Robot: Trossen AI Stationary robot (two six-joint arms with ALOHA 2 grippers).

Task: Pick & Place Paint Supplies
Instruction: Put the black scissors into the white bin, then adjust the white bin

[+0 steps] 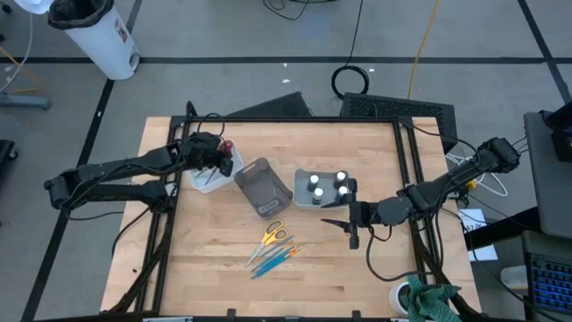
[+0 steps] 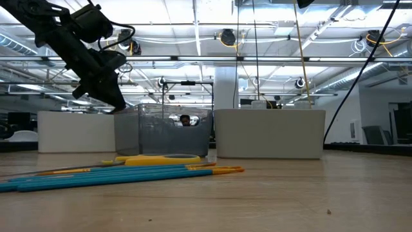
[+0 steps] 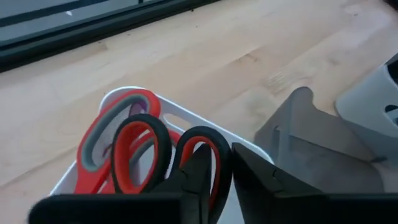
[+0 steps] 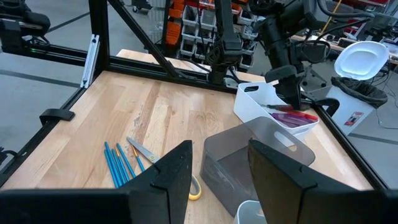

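Observation:
A white bin (image 1: 201, 179) at the table's far left holds red-handled scissors (image 3: 118, 143), which lie in it with their handle loops toward one end. My left gripper (image 3: 222, 155) hangs just over those loops, its fingers a narrow gap apart with one of the loops between them. Yellow-handled scissors (image 1: 273, 234) and several blue brushes (image 1: 273, 259) lie flat on the wood near the table's middle front. Dark bottles with white caps (image 1: 328, 183) stand in a light grey tray (image 1: 304, 201). My right gripper (image 1: 351, 224) waits open beside that tray, holding nothing.
A translucent grey bin (image 1: 264, 186) stands between the white bin and the bottle tray. Black frame rails (image 1: 411, 179) run along the table's edges. A green cloth and a cup (image 1: 420, 300) sit at the near right corner. Bare wood lies at the near left.

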